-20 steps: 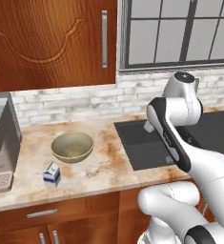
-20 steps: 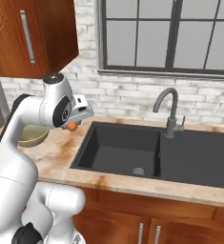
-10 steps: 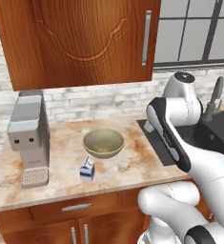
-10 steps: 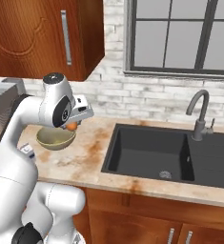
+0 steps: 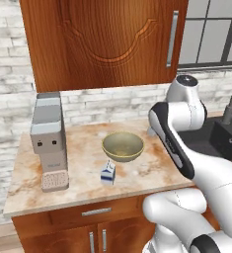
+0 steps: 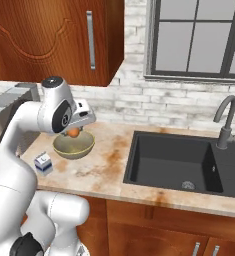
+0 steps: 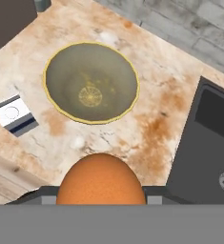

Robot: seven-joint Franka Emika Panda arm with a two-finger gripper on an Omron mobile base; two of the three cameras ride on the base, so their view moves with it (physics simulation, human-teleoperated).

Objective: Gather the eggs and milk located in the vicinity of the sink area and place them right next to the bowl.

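- Left base view: I can't see the jaws from here, my arm's own links hide them. Bowl (image 5: 123,147) sits on the counter (image 5: 83,168) and looks empty. Milk (image 5: 107,172) stands upright just in front of the bowl, on its left side, close but not touching. Coffee machine (image 5: 48,140) is at the counter's left end, well apart from the bowl. Sink (image 5: 221,140) shows at the right edge.
- Right base view: gripper (image 6: 75,131) hangs above the bowl (image 6: 74,145), jaws closed on the orange-brown egg (image 6: 74,132). Egg is off the counter, over the bowl's rim area. Milk (image 6: 43,163) stands on the counter left of the bowl. Sink (image 6: 178,162) basin is bare apart from the drain; faucet (image 6: 224,122) rises behind it.
- Hand view: egg (image 7: 100,181) sits between the fingertips, jaws narrowed onto it. Bowl (image 7: 91,82) lies beyond it, nothing inside but the pattern on its floor. Milk (image 7: 13,116) seen top-down beside the bowl, small gap between. Sink (image 7: 208,152) corner on the right side.
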